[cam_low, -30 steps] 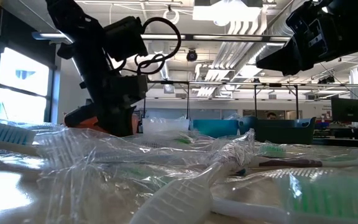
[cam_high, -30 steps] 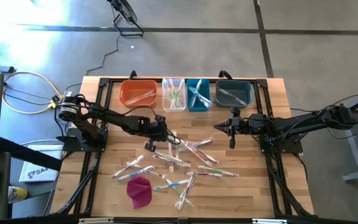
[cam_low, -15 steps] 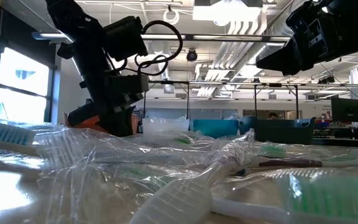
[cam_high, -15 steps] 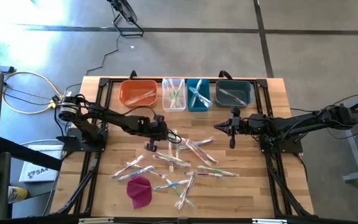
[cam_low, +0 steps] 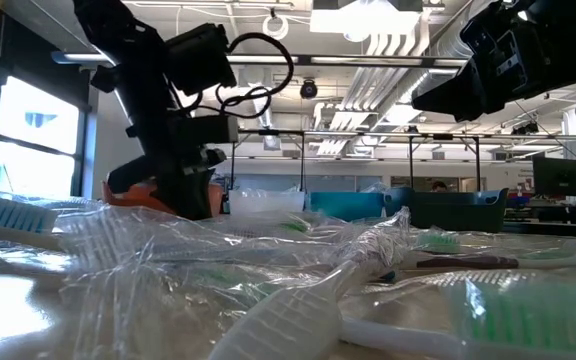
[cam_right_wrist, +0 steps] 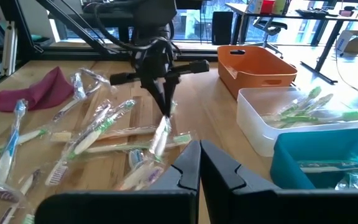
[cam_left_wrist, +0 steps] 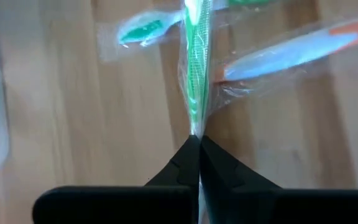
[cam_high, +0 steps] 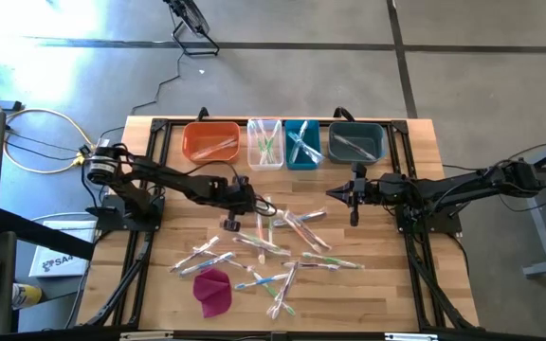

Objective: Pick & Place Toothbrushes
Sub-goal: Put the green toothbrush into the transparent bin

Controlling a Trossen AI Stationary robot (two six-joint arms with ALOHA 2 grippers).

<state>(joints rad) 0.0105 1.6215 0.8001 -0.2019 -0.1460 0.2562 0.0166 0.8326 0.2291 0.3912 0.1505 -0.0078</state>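
**Sorting underway: bins partly filled, most brushes still loose on the table**

I am reading the job as well begun but nowhere near finished. Along the far edge of the table four bins are sitting in a row: the orange bin, the clear bin, the teal bin and the dark bin. Each is already holding at least one wrapped brush; in the clear bin I am seeing green handles. The bulk of the toothbrushes are still lying scattered mid-table in their shiny wrappers, between the two arms and toward the near edge, with the magenta cloth lying beside them at the near left.

The left gripper is working at the far edge of that scatter. Its fingers are clenched on the wrapper end of a green-handled toothbrush, which is hanging from the tips just above the wood; the right wrist view is showing the same pinch from across the table. I am judging this one as picked and waiting to go to a bin, probably the clear one with the other greens.

The right gripper is waiting over the table's right half, in front of the dark bin, fingers pressed together on nothing.

I am finding no brand, label or writing on the wrappers or bins that I can read.
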